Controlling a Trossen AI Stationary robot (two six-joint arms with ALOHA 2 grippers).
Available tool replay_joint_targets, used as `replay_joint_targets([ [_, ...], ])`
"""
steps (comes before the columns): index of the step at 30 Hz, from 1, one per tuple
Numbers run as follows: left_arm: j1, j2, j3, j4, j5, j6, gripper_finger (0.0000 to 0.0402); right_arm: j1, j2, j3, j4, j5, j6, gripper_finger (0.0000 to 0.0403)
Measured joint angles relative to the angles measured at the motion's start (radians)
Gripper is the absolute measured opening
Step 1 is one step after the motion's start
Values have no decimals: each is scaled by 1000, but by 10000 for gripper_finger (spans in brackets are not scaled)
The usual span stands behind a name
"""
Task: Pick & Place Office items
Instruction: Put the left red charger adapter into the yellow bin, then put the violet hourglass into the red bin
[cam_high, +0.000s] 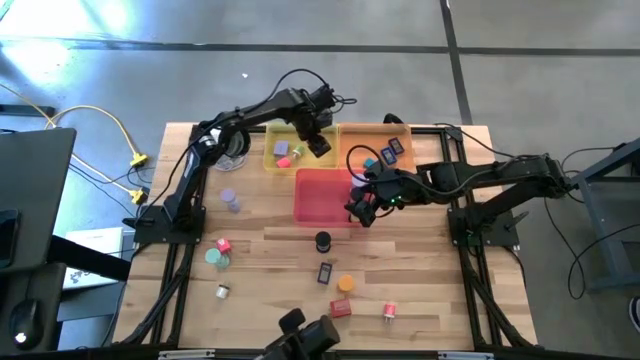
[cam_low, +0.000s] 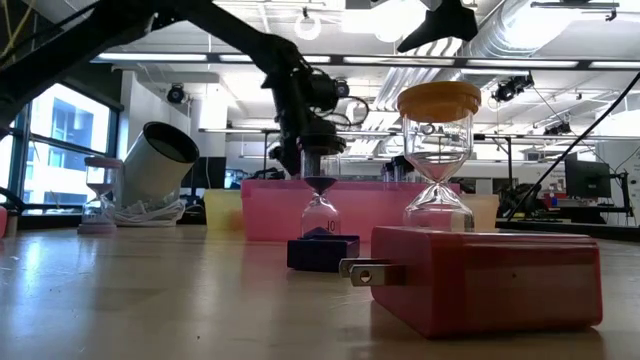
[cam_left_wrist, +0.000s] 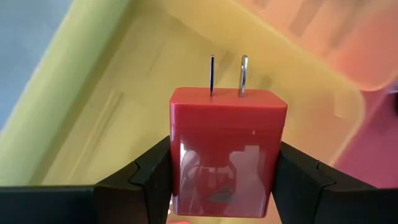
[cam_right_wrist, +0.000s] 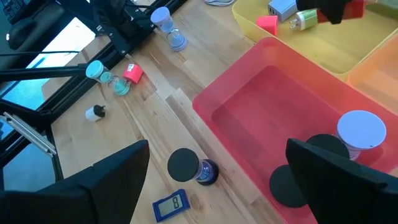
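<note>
Above the yellow tray (cam_high: 282, 156), at twelve o'clock, we see the left end effector (cam_left_wrist: 222, 177) gripping one red charger (cam_left_wrist: 224, 152); the right end effector (cam_right_wrist: 217, 180) gapes over the pink tray (cam_right_wrist: 249, 93).

The left fingers (cam_left_wrist: 149, 180) are hiding the red plug block's (cam_left_wrist: 225, 149) sides, and the picture's edge is just below its base.

A red plug block (cam_low: 487, 278) is lying in front on the table (cam_low: 150, 300), prongs pointing left. An orange-capped hourglass (cam_low: 439, 160) is standing behind it, a dark hourglass (cam_low: 320, 205) beside it behind a blue piece (cam_low: 322, 250). A pink tray (cam_low: 365, 205) is sitting farther back.
</note>
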Motion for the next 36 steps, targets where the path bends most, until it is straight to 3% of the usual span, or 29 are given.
replay_joint_targets([
  [15, 26, 96, 0, 55, -9, -3, 200, 0, 0, 0, 0, 0, 5, 366],
  [22, 26, 102, 0, 60, -57, -7, 267, 0, 0, 0, -4, 0, 5, 366],
  [28, 26, 102, 0, 61, -59, -2, 276, 0, 0, 0, -8, 0, 4, 366],
  [36, 23, -22, 0, 1, -81, 1, 279, 0, 0, 0, -19, -4, -3, 366],
])
